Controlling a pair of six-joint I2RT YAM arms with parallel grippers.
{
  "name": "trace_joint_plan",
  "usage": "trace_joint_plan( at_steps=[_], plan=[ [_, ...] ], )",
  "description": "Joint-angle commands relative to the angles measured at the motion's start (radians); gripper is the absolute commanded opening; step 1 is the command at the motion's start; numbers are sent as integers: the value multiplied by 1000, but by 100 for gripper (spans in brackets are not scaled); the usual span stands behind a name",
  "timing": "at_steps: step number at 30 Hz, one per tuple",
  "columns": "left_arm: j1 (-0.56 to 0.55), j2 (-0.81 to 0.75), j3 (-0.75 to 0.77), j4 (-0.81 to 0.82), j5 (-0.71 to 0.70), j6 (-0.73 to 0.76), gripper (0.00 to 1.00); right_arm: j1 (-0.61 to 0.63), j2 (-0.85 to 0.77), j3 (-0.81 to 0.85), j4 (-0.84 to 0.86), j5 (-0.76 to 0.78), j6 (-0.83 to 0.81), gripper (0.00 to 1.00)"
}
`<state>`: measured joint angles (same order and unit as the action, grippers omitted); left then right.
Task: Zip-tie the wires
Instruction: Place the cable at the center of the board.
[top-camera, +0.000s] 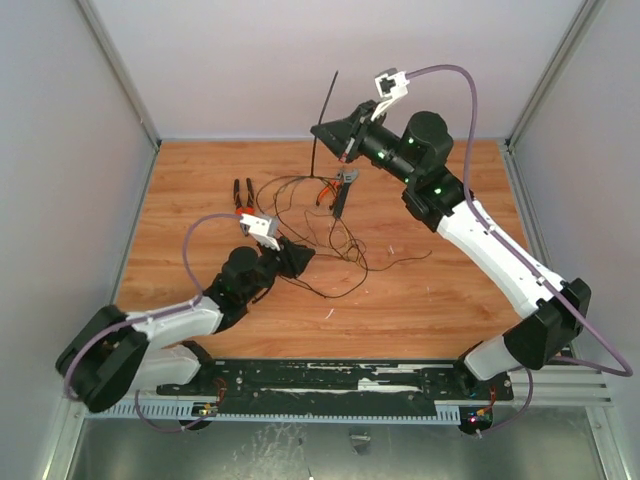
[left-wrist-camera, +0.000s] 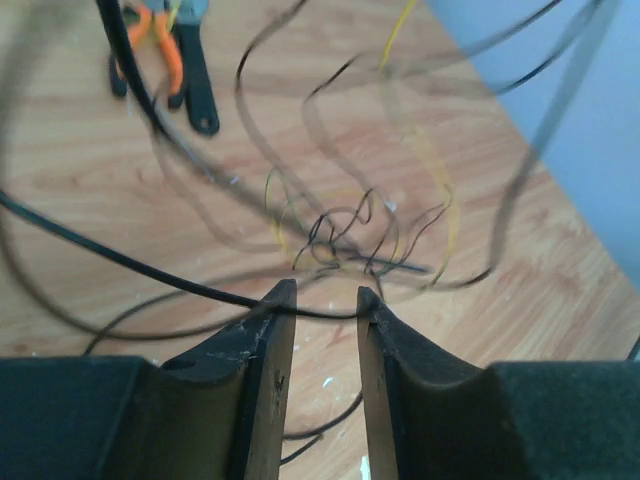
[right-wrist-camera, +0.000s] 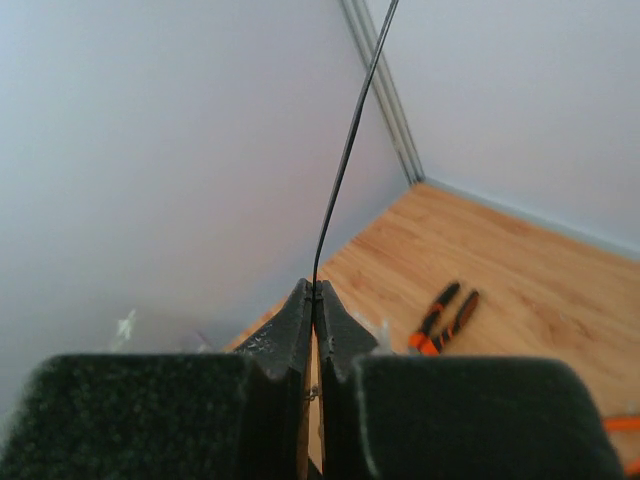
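Wires (left-wrist-camera: 335, 245) lie looped on the surface (top-camera: 450, 290). Left gripper (left-wrist-camera: 322, 298) hovers low over them, jaws apart, one strand crossing its tips. Right gripper (right-wrist-camera: 315, 292), raised beyond them, clamps zip tie (right-wrist-camera: 345, 160) upright, probably to keep it clear for threading.

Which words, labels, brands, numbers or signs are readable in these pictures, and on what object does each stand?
None is readable.
The pliers with orange and black handles, the thin black plastic zip tie and the wooden table carry no print.
The white patches on the black rail at the near edge are too blurred to read.
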<state>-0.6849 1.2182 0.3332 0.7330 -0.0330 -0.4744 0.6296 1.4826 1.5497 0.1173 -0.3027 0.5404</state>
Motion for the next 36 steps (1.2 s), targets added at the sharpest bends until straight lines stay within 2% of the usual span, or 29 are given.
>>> trace_joint_plan(
  at_steps=[1,7,11,13,19,21,23,26,31,36],
  plan=[
    [-6,-166,1,-88,-69,20,38,-37,-24,-79,-7,26,-8,0],
    [-6,-457,13,-253,-155,48,56,-58,-58,-148,-52,50,-46,0],
    [-5,-545,100,-365,-187,85,73,-60,-73,-204,-77,35,-56,0],
    [-6,-558,165,-428,-190,108,78,-58,-83,-238,-83,6,-45,0],
    [-5,-604,244,-479,-179,117,81,-54,-153,-316,-98,-128,-34,0],
    [-5,-622,240,-481,-179,115,81,-56,-206,-328,-145,-101,-51,0],
    [-6,-630,240,-489,-179,114,81,-60,-264,-319,-215,-9,-87,0],
    [-7,-627,240,-491,-179,114,81,-110,-296,-281,-291,-21,-133,0],
    [-6,-612,238,-479,-176,111,82,-240,-199,-280,-256,-172,-74,0],
    [-6,-602,226,-473,-171,111,83,-303,6,-247,-184,-87,-37,0]
  ],
)
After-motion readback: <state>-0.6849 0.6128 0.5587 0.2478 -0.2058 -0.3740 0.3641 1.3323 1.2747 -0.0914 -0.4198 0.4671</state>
